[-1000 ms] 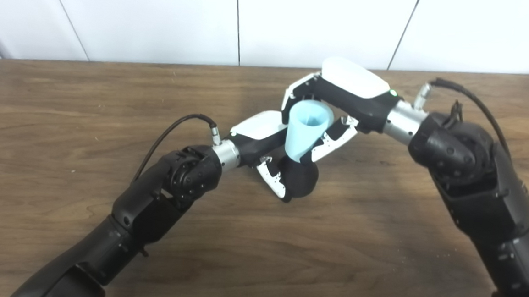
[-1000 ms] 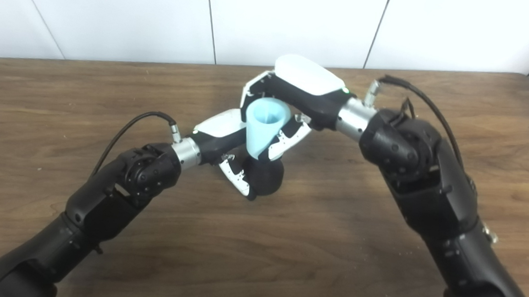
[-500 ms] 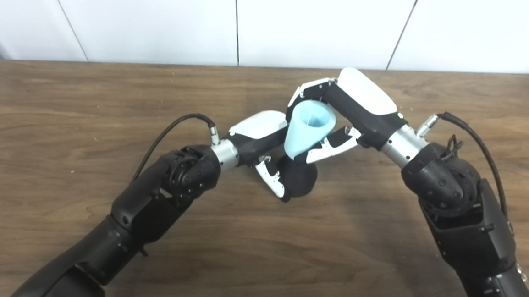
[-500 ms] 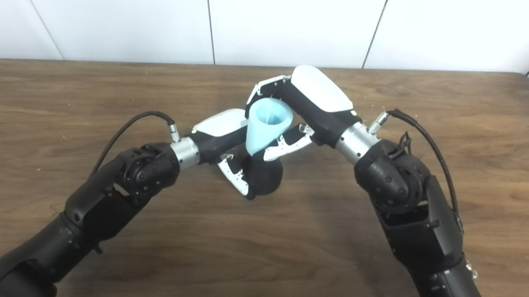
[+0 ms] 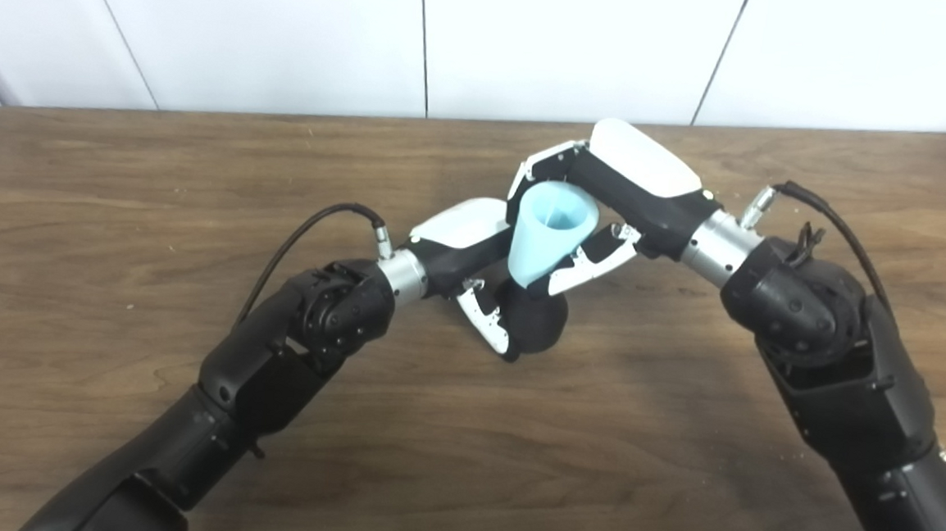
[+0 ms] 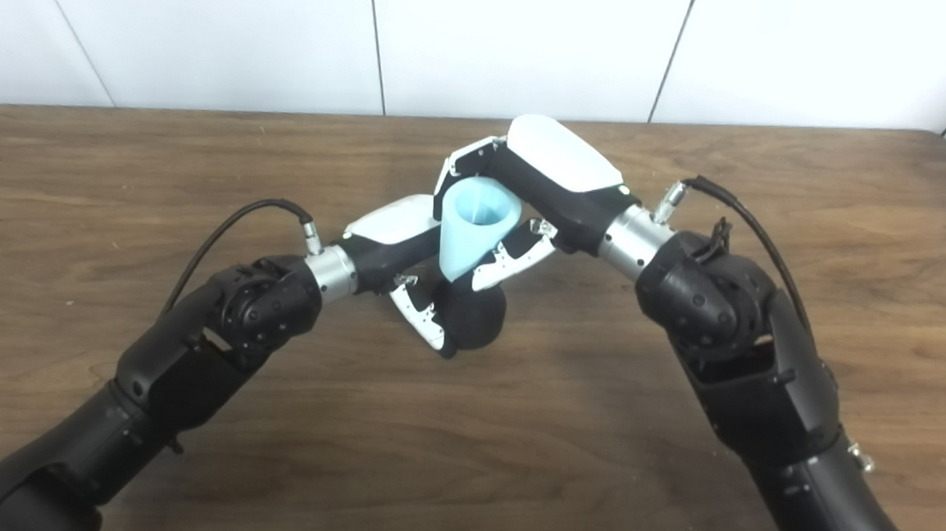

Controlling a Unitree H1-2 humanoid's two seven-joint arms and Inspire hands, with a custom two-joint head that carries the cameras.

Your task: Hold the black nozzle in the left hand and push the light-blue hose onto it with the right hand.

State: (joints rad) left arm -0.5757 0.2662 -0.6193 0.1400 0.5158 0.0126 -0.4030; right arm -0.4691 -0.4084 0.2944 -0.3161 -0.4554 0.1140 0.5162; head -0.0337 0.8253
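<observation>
Wood table (image 5: 116, 194), white panel wall. Left hand (image 5: 480, 286) clamped on black nozzle (image 5: 539, 323); right hand (image 5: 599, 216) clamped on light-blue hose (image 5: 547, 237), narrow end meeting nozzle. Hose probably light, stiff; grip mid-cone.

Mostly buried inside the curled fingers of the left hand (image 5: 474, 253): the black nozzle (image 5: 537, 323), only its rounded bulb showing below and in front of the palm. Narrow end of the light-blue hose (image 5: 547, 233) lost behind the right hand's (image 5: 609, 192) thumb and the nozzle's top, so no telling how far seated, or whether merely touching. Far side of the hose covered by the right hand's fingers (image 6: 465, 160). Left hand's fingers out of sight behind the hose. Both arms cut off at the bottom edge. Table (image 5: 116, 194) cropped on the left and right, its patch under both hands hidden.
</observation>
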